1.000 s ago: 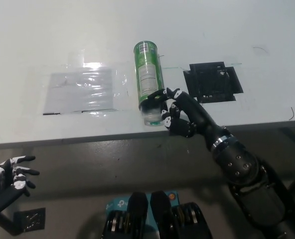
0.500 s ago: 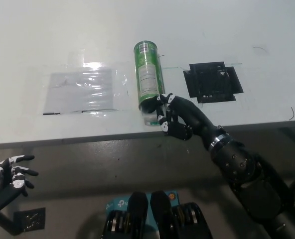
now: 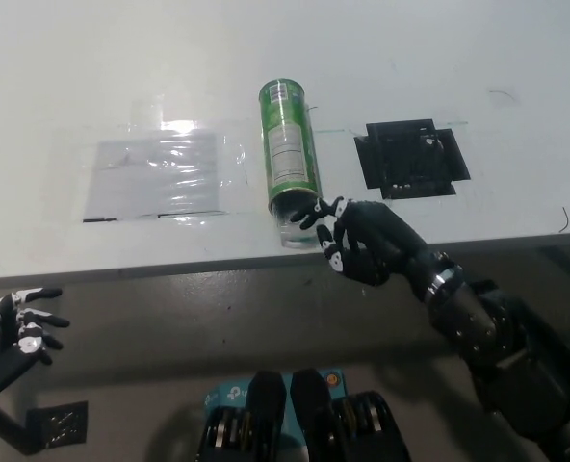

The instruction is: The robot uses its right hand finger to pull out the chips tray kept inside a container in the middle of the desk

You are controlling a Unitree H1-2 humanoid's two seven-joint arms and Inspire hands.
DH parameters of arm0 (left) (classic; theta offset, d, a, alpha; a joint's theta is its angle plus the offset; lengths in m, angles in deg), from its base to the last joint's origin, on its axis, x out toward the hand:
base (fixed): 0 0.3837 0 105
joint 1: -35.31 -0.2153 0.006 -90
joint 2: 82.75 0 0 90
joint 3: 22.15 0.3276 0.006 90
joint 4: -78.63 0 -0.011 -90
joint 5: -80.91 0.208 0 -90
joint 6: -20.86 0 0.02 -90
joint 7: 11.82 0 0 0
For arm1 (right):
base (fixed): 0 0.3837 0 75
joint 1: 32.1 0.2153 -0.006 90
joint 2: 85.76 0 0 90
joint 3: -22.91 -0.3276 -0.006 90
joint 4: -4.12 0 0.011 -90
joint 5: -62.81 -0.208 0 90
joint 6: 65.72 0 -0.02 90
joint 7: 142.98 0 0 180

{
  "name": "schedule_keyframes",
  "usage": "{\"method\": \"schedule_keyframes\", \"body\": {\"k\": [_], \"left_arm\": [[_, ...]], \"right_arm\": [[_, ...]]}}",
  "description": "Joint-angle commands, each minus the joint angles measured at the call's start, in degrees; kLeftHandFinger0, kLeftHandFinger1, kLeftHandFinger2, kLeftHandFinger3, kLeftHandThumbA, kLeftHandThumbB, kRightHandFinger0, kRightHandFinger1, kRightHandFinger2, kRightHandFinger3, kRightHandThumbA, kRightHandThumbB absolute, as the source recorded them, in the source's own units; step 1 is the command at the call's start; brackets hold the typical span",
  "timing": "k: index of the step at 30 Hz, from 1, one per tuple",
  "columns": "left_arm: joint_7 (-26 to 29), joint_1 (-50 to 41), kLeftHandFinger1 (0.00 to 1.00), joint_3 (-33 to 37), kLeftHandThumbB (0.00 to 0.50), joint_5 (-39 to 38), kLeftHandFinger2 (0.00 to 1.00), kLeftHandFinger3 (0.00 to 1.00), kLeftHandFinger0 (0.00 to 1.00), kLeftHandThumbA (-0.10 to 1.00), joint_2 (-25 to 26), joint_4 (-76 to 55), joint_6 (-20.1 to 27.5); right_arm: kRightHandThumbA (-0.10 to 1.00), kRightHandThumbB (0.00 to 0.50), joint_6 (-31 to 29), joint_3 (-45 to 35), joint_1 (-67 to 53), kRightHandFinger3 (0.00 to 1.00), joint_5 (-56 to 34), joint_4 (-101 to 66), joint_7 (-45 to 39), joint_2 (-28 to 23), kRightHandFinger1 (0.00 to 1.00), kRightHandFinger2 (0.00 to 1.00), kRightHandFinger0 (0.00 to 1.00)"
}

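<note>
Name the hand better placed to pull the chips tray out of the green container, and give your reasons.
Right. The black right hand is at the open near end of the green container, a fingertip at its mouth. The white left hand rests low, off the desk.

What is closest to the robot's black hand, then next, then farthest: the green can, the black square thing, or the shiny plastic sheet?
From the right hand:
1. Green can, lying just at its fingertips.
2. Black square thing, behind the hand, toward the desk's right.
3. Shiny plastic sheet, far off on the left.

My right hand (image 3: 360, 243) is black, the container (image 3: 289, 157) is green, and the desk (image 3: 121, 67) is white.
</note>
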Motion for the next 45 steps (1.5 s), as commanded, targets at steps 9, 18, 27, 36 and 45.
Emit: {"method": "schedule_keyframes", "body": {"k": [9, 18, 27, 36, 45], "left_arm": [[-1.1, 0.09, 0.41, -1.18, 0.102, -0.99, 0.49, 0.69, 0.38, -0.1, 2.14, -1.78, 1.15], [-0.99, 0.36, 0.4, -1.19, 0.112, -1.05, 0.47, 0.67, 0.37, -0.1, 2.0, -1.8, 0.71], [-0.7, -0.04, 0.41, -1.37, 0.112, -0.88, 0.48, 0.67, 0.37, -0.1, 2.08, -2.47, -0.17], [-1.02, -0.03, 0.43, -1.45, 0.108, -1.11, 0.51, 0.68, 0.39, -0.1, 2.21, -2.58, -0.49], [-1.44, -0.11, 0.41, -1.44, 0.097, -1.15, 0.51, 0.69, 0.37, -0.1, 2.25, -2.11, 0.37]], "right_arm": [[-0.1, 0.141, -2.38, 1.13, -4.8, 0.74, 1.39, -3.01, -1.63, 0.79, 0.38, 0.65, 0.26], [-0.1, 0.137, -2.14, 1.43, -8.21, 0.72, 0.41, -2.33, -1.77, 2.38, 0.43, 0.66, 0.31], [-0.1, 0.156, 2.48, 0.54, -13.92, 0.74, 0.26, -7.09, -1.98, 3.11, 0.29, 0.63, 0.17], [-0.1, 0.159, 4.91, -1.43, -19.35, 0.74, -1.99, -12.14, -2.16, 3.63, 0.17, 0.63, 0.03], [-0.1, 0.161, 4.66, -1.95, -22.51, 0.74, -3.27, -15.2, -2.95, 3.4, 0.23, 0.66, 0.12]]}}
